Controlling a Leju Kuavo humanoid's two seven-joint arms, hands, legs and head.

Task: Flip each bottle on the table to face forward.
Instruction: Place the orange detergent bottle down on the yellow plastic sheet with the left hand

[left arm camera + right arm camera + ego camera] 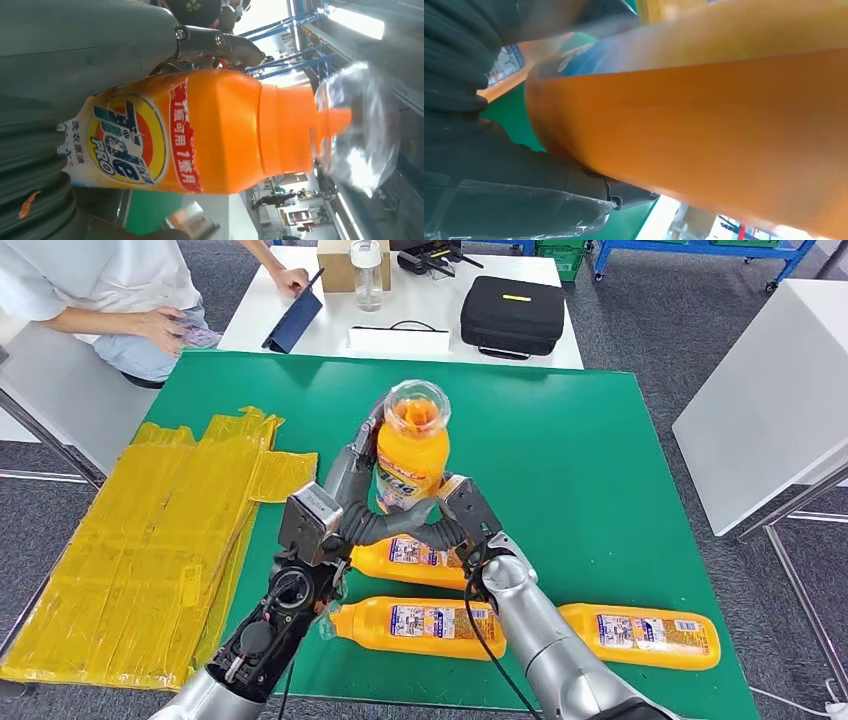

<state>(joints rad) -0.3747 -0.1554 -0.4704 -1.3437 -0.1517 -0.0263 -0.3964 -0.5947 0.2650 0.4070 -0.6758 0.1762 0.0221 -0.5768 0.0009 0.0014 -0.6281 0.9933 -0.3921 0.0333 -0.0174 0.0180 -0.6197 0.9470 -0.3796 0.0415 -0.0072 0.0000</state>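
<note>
Fingers (215, 42) of the open left hand (345, 480) extend alongside the lower body of the raised orange bottle (411, 455); the left wrist view shows dark fingers straight along one side and the grey thumb cover on the other, Tide label turned toward that camera. Right hand (455, 515) presses the same bottle from the opposite side near its base; in the right wrist view dark fingers (454, 65) lie against the orange wall, blurred, so the exact contact cannot be told. Bottle is held upright above the green table (600, 440), clear cap uppermost, label facing the robot.

Below the hands, three more bottles lie flat: one directly under the wrists (410, 562), one nearer the robot (420, 625), one to the right (640, 635). All three show small-print labels up. Yellow plastic sheeting (140, 550) covers the table's left part. A person (110, 290) sits beyond the far left corner.

Judged step: mid-handover or re-grip before laying the bottle front up.

Risks:
- Smooth wall and low two-sided hold; uneven release could let the bottle tip or slip.
- Falling, it would strike the bottle beneath and scatter the row.
- Setting down between close neighbours may roll one over.
</note>
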